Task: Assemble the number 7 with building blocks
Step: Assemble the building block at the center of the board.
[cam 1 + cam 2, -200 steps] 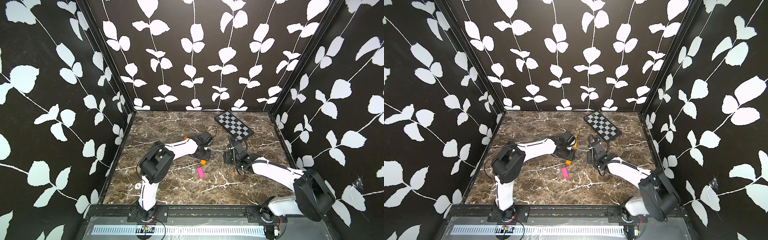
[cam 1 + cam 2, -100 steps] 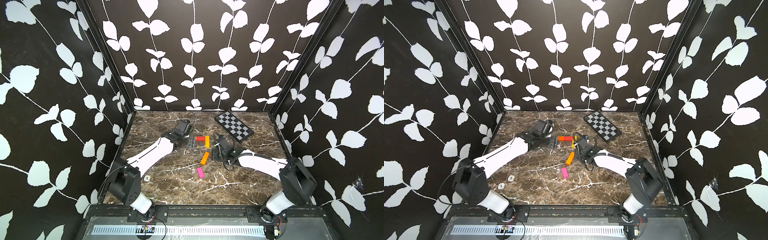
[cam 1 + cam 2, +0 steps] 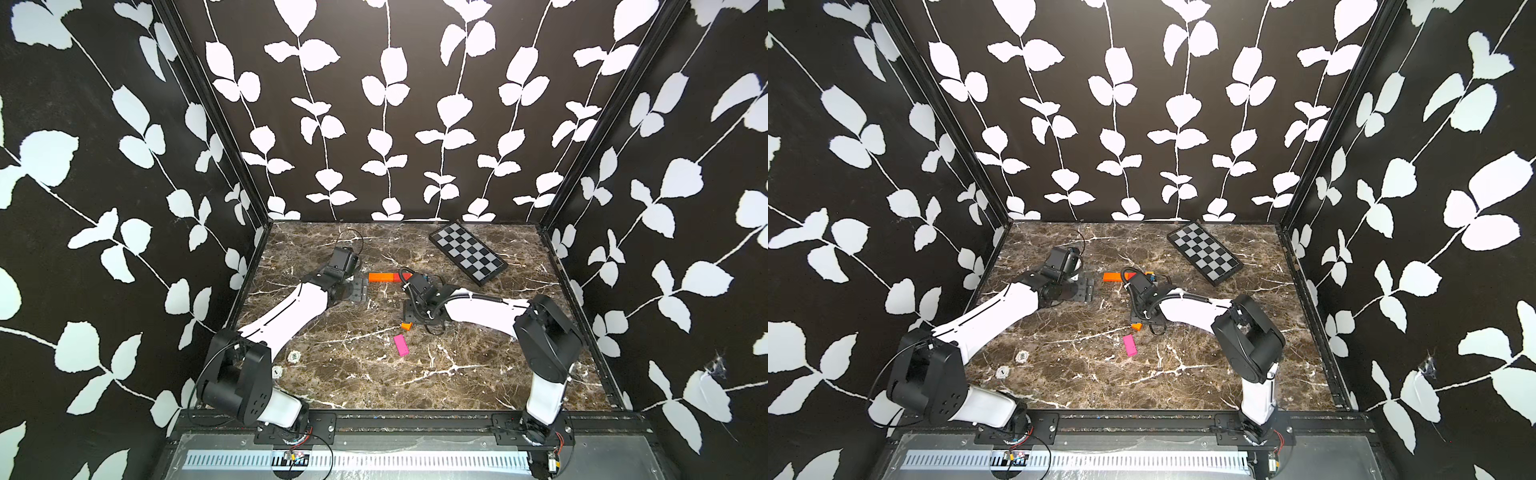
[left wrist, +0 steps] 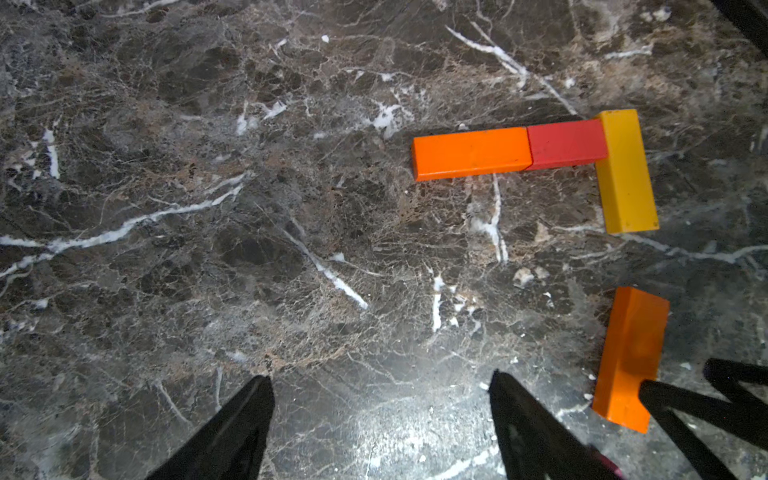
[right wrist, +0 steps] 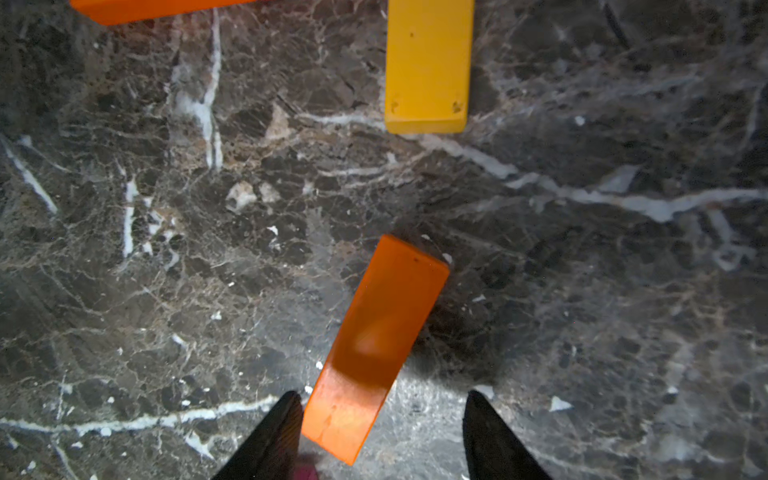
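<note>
The number 7 is partly laid out: in the left wrist view an orange block (image 4: 471, 153) and a red-orange block (image 4: 567, 144) form a bar, with a yellow block (image 4: 625, 170) at right angles to its end. A second orange block (image 5: 378, 345) lies slanted below the yellow one (image 5: 428, 62), apart from it. My right gripper (image 5: 382, 395) is open around its near end, one finger (image 5: 282, 428) close beside it. A pink block (image 3: 401, 345) lies alone nearer the front. My left gripper (image 4: 380, 378) is open over bare marble, left of the orange bar (image 3: 382, 277).
A black-and-grey checkered board (image 3: 467, 253) lies at the back right of the marble table (image 3: 478, 374). Two small round marks (image 3: 295, 356) sit near the left arm's base. Patterned walls close in three sides.
My left arm has drawn back to the left off the blocks, lowered its elbow and opened its jaws. My right gripper has moved left onto the slanted orange block.
</note>
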You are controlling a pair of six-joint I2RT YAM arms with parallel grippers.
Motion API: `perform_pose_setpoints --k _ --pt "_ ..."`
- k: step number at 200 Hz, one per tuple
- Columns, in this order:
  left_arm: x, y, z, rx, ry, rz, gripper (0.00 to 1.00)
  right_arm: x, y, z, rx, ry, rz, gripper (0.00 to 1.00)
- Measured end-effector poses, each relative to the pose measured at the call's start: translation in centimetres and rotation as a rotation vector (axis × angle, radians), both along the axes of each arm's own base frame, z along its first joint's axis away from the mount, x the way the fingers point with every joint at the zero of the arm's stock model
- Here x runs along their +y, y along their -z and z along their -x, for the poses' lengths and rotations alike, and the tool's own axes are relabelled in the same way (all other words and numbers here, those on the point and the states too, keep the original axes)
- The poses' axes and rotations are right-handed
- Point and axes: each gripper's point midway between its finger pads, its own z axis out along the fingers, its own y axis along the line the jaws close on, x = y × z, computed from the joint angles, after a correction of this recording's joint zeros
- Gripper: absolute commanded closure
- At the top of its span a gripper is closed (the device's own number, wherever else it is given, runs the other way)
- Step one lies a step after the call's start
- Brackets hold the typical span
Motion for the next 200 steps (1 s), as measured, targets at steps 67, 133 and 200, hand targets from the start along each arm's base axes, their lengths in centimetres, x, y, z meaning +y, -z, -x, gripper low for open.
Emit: perform_pose_setpoints --k 67,133,200 --pt "-0.7 0.0 -0.1 -0.008 0.028 0.030 0.16 0.6 1.4 -0.2 0.045 0.015 0.019 0.42" --pt "-0.7 0.3 0.0 -0.004 0.035 0.026 0.16 1.0 1.6 -0.8 0.052 0.011 0.026 0.59" --pt "-0.7 0.4 0.0 -0.003 0.036 0.026 0.16 0.3 1.7 -0.9 0.065 0.002 0.045 0.70"
